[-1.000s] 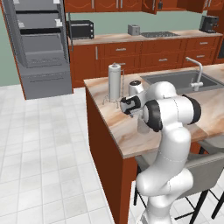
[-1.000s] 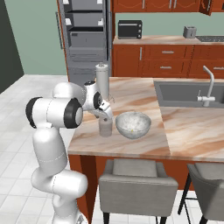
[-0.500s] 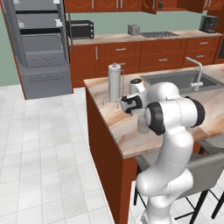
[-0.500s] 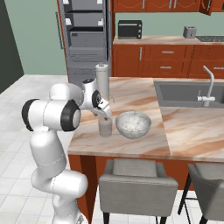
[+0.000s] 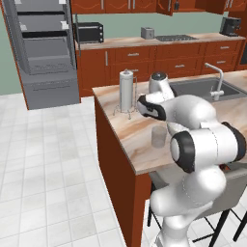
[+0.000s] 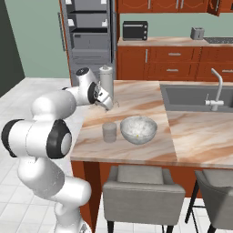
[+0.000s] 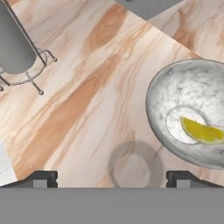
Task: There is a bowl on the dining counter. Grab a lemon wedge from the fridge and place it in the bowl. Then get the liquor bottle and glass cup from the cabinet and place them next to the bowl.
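One item just released | tool (image 7: 112, 177) now spread wide above glass cup (image 6: 109, 132), holding nothing | cup upright near bench (image 6: 136, 102) front edge, just beside bowl (image 6: 138, 129) | lemon wedge (image 7: 202, 131) in bowl | liquor bottle apparently pending

Three cameras on one kitchen counter

The left base view looks forward and down from behind the arm, across the marble counter (image 5: 126, 132) toward the far cabinets; the right base view looks at the same counter (image 6: 136, 107) from the other side. Both take in the glass cup (image 5: 157, 136) (image 6: 109, 132) and the paper towel holder (image 5: 126, 91) (image 6: 106, 81). The hand view looks steeply down from close above, sharing the cup (image 7: 135, 165) and bowl (image 7: 166, 92) (image 6: 138, 129).
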